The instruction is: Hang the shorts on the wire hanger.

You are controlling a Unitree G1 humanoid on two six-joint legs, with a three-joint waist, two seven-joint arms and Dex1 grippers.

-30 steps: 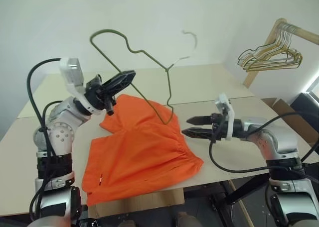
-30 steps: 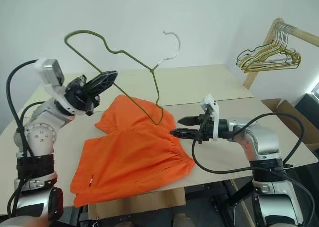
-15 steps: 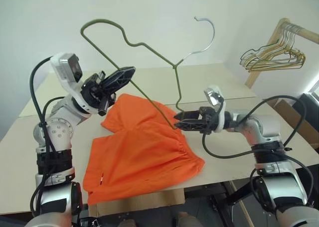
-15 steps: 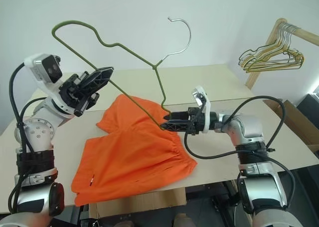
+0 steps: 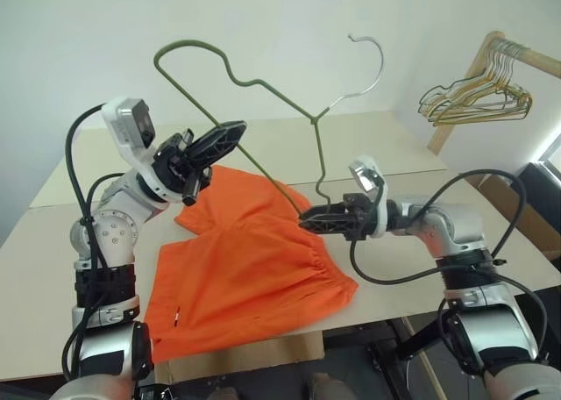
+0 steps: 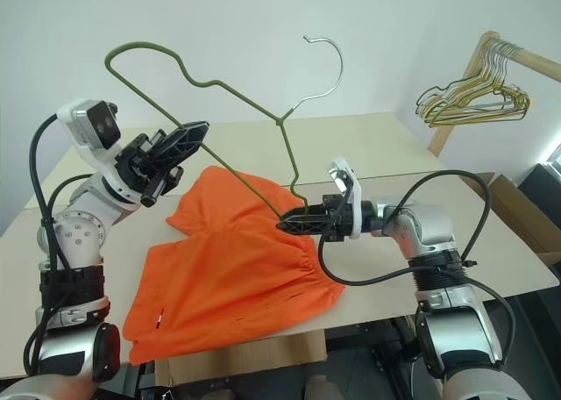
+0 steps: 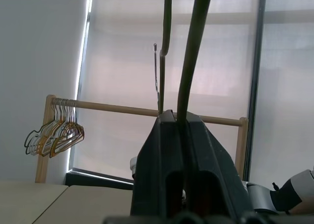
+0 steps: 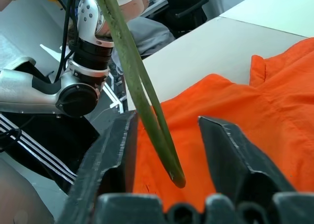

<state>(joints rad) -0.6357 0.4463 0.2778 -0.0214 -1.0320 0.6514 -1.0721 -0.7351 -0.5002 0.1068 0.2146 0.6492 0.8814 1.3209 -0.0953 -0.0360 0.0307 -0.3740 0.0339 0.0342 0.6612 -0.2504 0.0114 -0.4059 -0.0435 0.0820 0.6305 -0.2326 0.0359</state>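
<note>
The orange shorts [image 5: 254, 268] lie flat on the table [image 5: 386, 146], waistband toward the front right. The wire hanger [image 5: 313, 117] is held up in the air over them, its hook high on the right. My left gripper [image 5: 235, 130] is shut on its long straight side, and the wire [image 7: 192, 52] rises from between the closed fingers. My right gripper [image 5: 307, 220] points left, just above the shorts' waistband. The hanger's lower corner [image 8: 167, 160] sits between its fingers [image 8: 117, 145], which stand apart with a gap on both sides of the wire.
A bunch of golden and dark hangers [image 5: 478, 97] hangs on a wooden rack at the far right. A cardboard box [image 5: 495, 189] stands beyond the table's right edge. Bare tabletop lies behind and to the right of the shorts.
My right gripper has moved left until its fingers came around the hanger's lower corner, and they have narrowed. The left gripper keeps its hold; the hanger has tipped slightly.
</note>
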